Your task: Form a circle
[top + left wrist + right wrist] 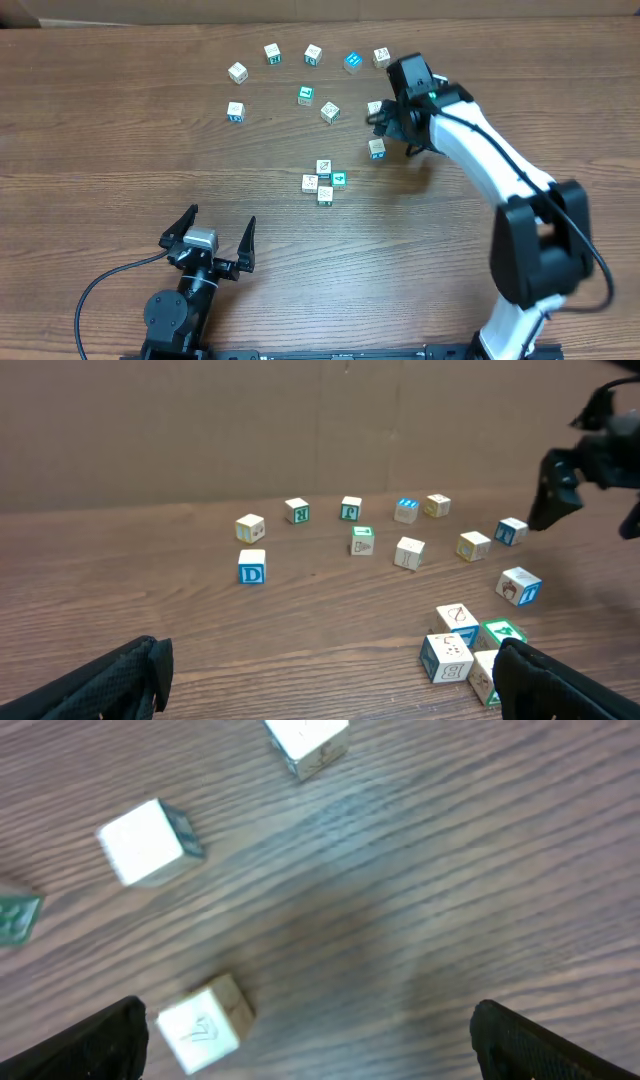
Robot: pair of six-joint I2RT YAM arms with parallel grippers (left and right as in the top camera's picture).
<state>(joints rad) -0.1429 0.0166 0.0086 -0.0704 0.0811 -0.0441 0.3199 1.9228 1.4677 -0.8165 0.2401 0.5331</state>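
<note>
Small white and teal cubes lie in a loose arc on the wooden table, from one cube at the far left to another cube at the far right. A tight cluster of cubes sits nearer the middle. My right gripper hovers open over the arc's right end, between two cubes. In the right wrist view a white cube lies just inside the left finger, and the gripper holds nothing. My left gripper stands open and empty near the front edge, with the cluster ahead to its right.
Two more cubes lie inside the arc, and one cube lies at its left. A black cable runs from the left arm's base. The right arm stretches across the table's right side.
</note>
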